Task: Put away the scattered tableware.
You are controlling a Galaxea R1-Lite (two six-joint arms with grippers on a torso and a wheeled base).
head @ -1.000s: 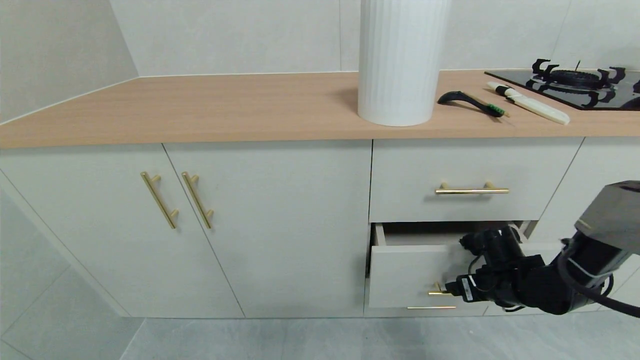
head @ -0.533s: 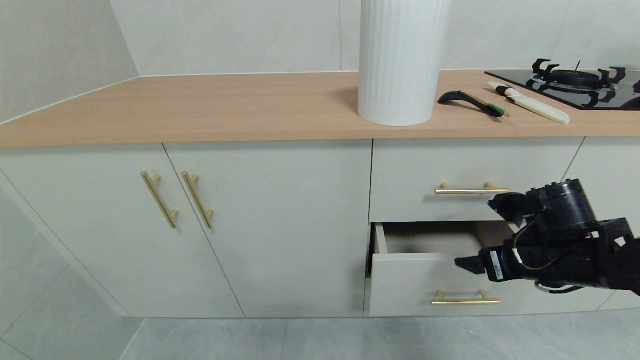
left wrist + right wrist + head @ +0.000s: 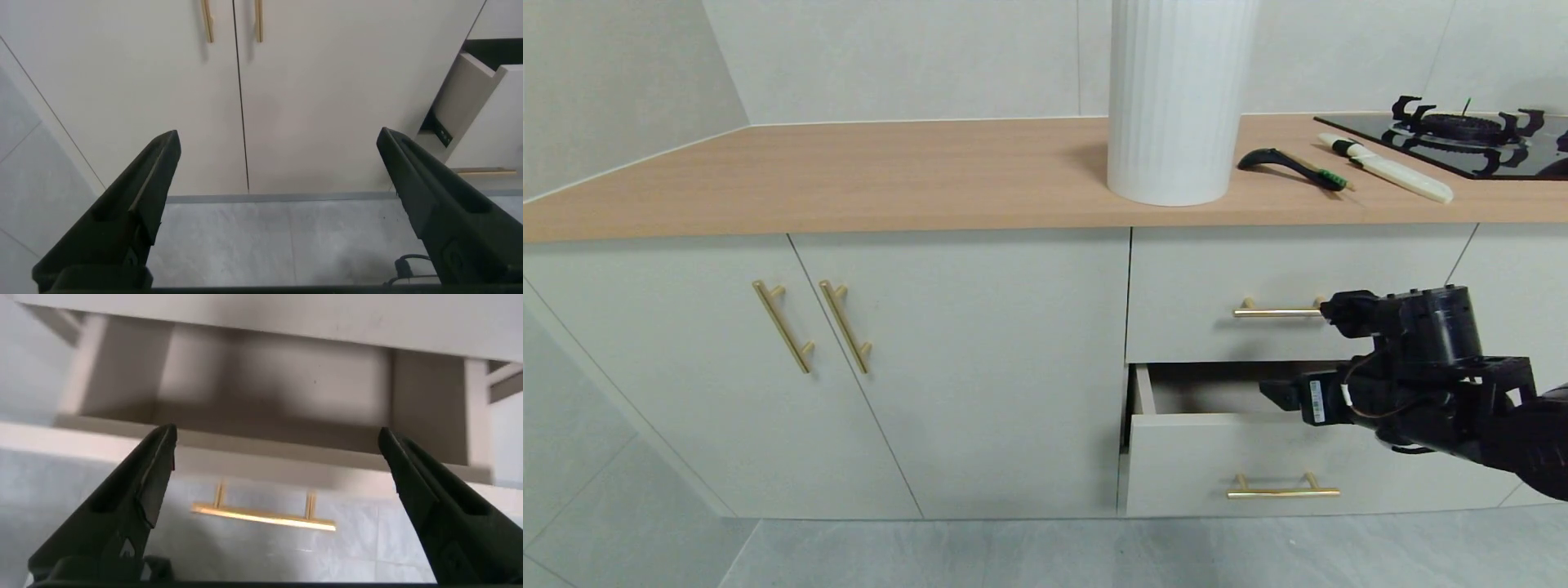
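Note:
On the wooden counter (image 3: 849, 175) at the right lie a black utensil with a green tip (image 3: 1290, 168) and a white knife (image 3: 1388, 169). Below them the lower drawer (image 3: 1217, 457) stands pulled out, its inside bare in the right wrist view (image 3: 270, 384). My right gripper (image 3: 1297, 349) hovers open in front of the drawer gap, above the brass handle (image 3: 1282, 490); its fingers (image 3: 139, 498) hold nothing. My left gripper (image 3: 278, 139) is open and low, facing the cabinet doors (image 3: 237, 90).
A tall white ribbed cylinder (image 3: 1174, 98) stands on the counter left of the utensils. A black gas hob (image 3: 1462, 135) sits at the far right. The upper drawer (image 3: 1290, 286) is closed. Grey floor (image 3: 1013, 555) lies below the cabinets.
My right gripper let go of the lower drawer's handle and rose to the level of the drawer opening. The drawer came slightly further out.

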